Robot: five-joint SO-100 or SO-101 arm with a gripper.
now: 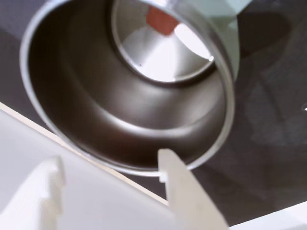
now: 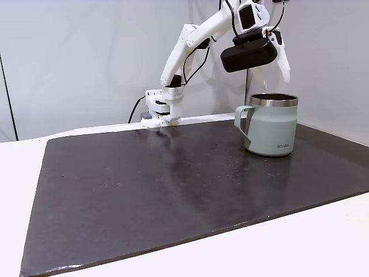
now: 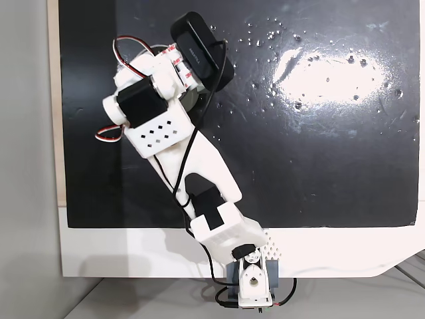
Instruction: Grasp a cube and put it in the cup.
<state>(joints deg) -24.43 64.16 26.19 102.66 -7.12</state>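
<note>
One dark mat (image 2: 173,184) carries the cup (image 2: 271,130) near its far right corner in a fixed view. Arm reaches out over it; gripper (image 2: 275,64) hangs directly above the cup mouth, apart from the rim. Wrist view looks straight down the steel bore: cube (image 1: 160,20) lies on the cup floor at the upper edge, well below the fingertips (image 1: 168,160). Jaws spread, holding nothing. Judged: drop done, so cube sits straight down from the tool; next move is up and away.

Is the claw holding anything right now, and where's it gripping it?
Nothing. The claw is open above the cup, and the cube lies inside it.
</note>
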